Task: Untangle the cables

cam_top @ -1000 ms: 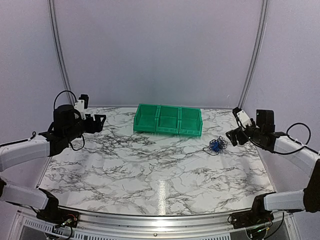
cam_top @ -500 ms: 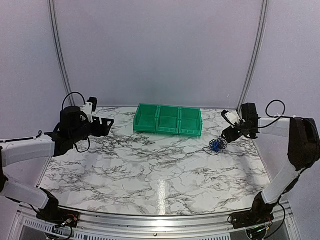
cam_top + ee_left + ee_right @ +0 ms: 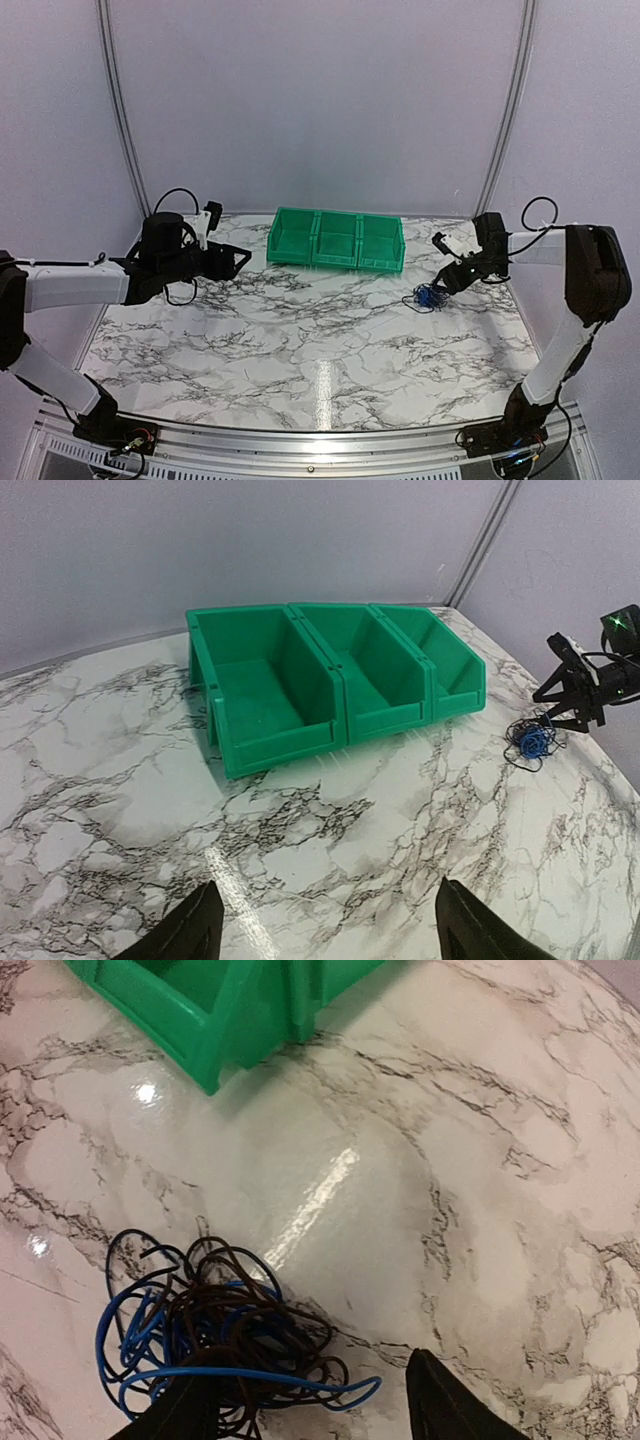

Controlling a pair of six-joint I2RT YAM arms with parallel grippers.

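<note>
The cables [image 3: 431,294] lie as one small knotted clump of black and blue wire on the marble table, right of centre. In the right wrist view the clump [image 3: 215,1345] sits at the lower left, partly under a fingertip of my right gripper [image 3: 185,1412]. My right gripper [image 3: 446,281] is open and low, right beside the clump; nothing is held. My left gripper [image 3: 240,262] is open and empty above the table's left side, far from the clump. The left wrist view shows the clump [image 3: 532,744] at the far right, with my right gripper [image 3: 570,692] next to it.
A green three-compartment bin [image 3: 337,240] stands at the back centre, also in the left wrist view [image 3: 330,680]; its corner [image 3: 215,1010] is near the clump. The table's right edge [image 3: 520,310] is close behind my right arm.
My right gripper has swung in from the right and come down next to the clump. My left gripper has moved right, toward the bin.
</note>
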